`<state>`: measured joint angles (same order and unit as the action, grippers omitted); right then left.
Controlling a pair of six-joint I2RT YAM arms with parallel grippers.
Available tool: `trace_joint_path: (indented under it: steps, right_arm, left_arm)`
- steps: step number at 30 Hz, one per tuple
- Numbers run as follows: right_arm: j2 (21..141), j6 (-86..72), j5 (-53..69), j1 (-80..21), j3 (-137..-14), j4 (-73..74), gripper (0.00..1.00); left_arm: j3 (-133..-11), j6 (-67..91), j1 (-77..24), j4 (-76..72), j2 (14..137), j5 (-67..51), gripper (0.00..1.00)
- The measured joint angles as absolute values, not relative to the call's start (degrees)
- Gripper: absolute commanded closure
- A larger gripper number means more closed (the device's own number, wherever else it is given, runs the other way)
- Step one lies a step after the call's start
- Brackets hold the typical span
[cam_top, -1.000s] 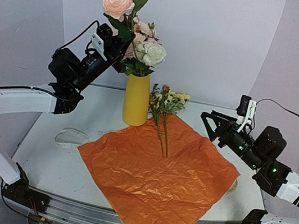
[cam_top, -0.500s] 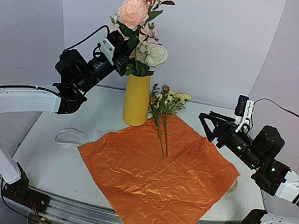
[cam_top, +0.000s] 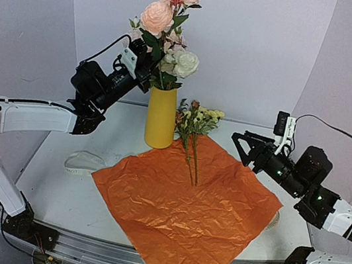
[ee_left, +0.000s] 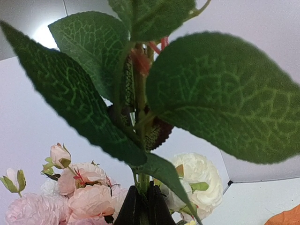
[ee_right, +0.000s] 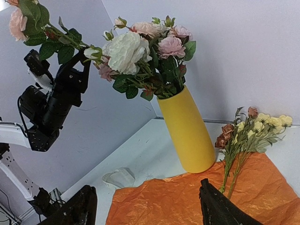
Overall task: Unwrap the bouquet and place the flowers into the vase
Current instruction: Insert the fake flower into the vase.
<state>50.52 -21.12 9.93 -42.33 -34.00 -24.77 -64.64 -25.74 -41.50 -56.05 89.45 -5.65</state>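
On the white desk (cam_top: 54,180), a big sheet of crinkled orange paper (cam_top: 184,207) lay open and flat. The small flowers (cam_top: 195,118), with thin green stems and little yellow, brown and white blooms, lay on its far corner. They were just to the right of the tall, slim, bright yellow vase (cam_top: 161,119), and they were not in it yet. The vase was already stuffed with a bunch of big white and pink roses (cam_top: 177,62). A pale cream thing, maybe the ribbon (cam_top: 84,161), lay on the desk to the left of the paper.

The left pincer (cam_top: 148,62) was shut tight on a long rose stem (cam_top: 159,17) with big green leaves and pink blooms. It held the stem up high, right by the roses in the vase. The right pincer (cam_top: 240,149) was wide open with nothing in it. It hung to the right of the small flowers, apart from them.

Some things could go wrong from here. The mouth of the vase looked crowded, so the small flowers might not fit in and could flop out. The long rose stem was very close to the bunch, so a push from it could tip the tall vase over. The little stems were thin and lay flat on the paper. The right pincer might pinch the paper too and drag it, or the stems might slip out. The vase stood close by, so a reach that went too far left could bump it.

No words, labels or brand names could be read anywhere.
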Motion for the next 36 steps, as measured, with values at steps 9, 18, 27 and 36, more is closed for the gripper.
trace_joint_path:
  steps: [9, 18, 27, 36]
  right_arm:
    - [64.49, -17.41, 11.77, -42.33, -45.08, -26.98, 0.25]
    - [85.12, -7.4, 12.93, -42.33, -65.04, -30.89, 0.25]
    - [99.26, 0.47, 12.64, -42.33, -75.92, -33.08, 0.16]
    - [112.51, 4.32, 9.82, -42.44, -90.02, -33.36, 0.17]
  left_arm:
    - [-62.48, -22.2, -40.64, -57.39, 91.05, -4.34, 1.0]
    - [-62.11, -20.62, -40.45, -58.65, 91.53, -3.22, 1.0]
    - [-60.82, -19.27, -40.45, -60.71, 92.18, -2.48, 1.0]
    - [-60.16, -18.31, -40.45, -62.43, 93.84, -2.35, 1.0]
